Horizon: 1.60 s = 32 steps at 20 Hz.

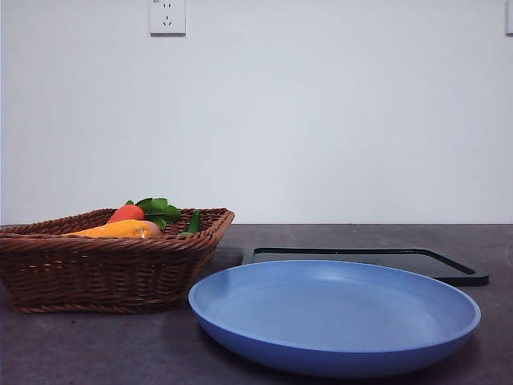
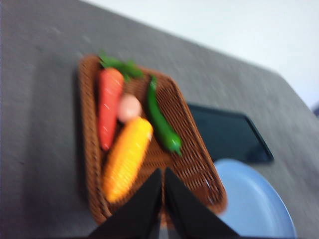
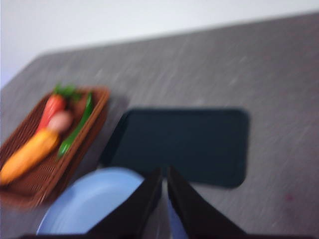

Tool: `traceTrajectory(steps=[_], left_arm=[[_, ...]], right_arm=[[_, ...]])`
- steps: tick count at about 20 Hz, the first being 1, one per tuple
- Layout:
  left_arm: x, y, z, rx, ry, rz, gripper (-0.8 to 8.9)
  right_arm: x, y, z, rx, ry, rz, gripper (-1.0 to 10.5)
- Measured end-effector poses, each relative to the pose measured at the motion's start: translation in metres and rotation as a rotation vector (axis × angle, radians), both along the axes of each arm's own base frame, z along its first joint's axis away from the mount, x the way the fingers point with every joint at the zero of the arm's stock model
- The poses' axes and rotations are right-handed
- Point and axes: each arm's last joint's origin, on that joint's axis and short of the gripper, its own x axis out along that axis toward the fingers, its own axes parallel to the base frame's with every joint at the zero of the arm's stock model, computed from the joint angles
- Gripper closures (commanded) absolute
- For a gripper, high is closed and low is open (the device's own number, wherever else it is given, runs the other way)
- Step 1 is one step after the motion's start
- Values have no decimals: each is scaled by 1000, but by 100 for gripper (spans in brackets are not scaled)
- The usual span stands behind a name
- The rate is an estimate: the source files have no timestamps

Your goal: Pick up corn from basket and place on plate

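The corn (image 2: pixel 127 157) lies in the basket (image 2: pixel 194 169), beside the carrot (image 2: pixel 108 112). My left claw (image 2: pixel 163 177) is short of the basket, jaws closed, holding nothing. My right claw (image 3: pixel 163 178) moves closed, short of the plate (image 3: pixel 94 201). The cob looks rigid, light and ribbed; I judge a mid-length grip across its width most secure.

A shallow brown woven wicker basket (image 1: pixel 104 261) sits at the left of the grey table (image 1: pixel 80 345). Inside it lie an orange-yellow ribbed corn cob (image 2: pixel 127 158), a red-orange carrot with green leaves (image 2: pixel 108 105), a small tan egg-shaped item (image 2: pixel 129 107) between them, and a long green pepper (image 2: pixel 162 124). A round blue plastic plate (image 1: pixel 337 313) sits just right of the basket. A flat black rectangular tray (image 1: pixel 377 261) lies behind the plate.
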Motion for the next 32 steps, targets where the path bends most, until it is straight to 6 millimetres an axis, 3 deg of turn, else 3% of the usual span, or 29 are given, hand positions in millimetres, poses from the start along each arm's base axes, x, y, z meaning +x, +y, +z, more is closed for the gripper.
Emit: traceTrajectory(steps=[5, 9, 14, 16, 18, 19, 22, 26, 32], left_arm=[[0, -5, 11, 32, 55, -130, 806], [-1, -13, 15, 77, 126, -258, 806], [-1, -18, 13, 113, 134, -331, 798], [-1, -18, 13, 114, 132, -332, 685], [0, -18, 14, 116, 121, -331, 479], [1, -18, 15, 117, 110, -330, 425], [2, -18, 15, 115, 107, -328, 420], [4, -18, 14, 113, 117, -328, 422], [4, -18, 14, 113, 118, -328, 422]], right_arm=[[6, 6, 7, -58, 135, 139, 943], [9, 12, 0, -115, 254, 230, 943], [11, 18, -3, -139, 272, 292, 942], [11, 18, -3, -140, 270, 293, 888], [11, 18, -3, -142, 267, 294, 723], [11, 18, -3, -142, 267, 295, 676], [13, 19, -4, -141, 279, 294, 673], [29, 21, -12, -132, 348, 290, 673], [70, 35, -38, -125, 488, 318, 673]])
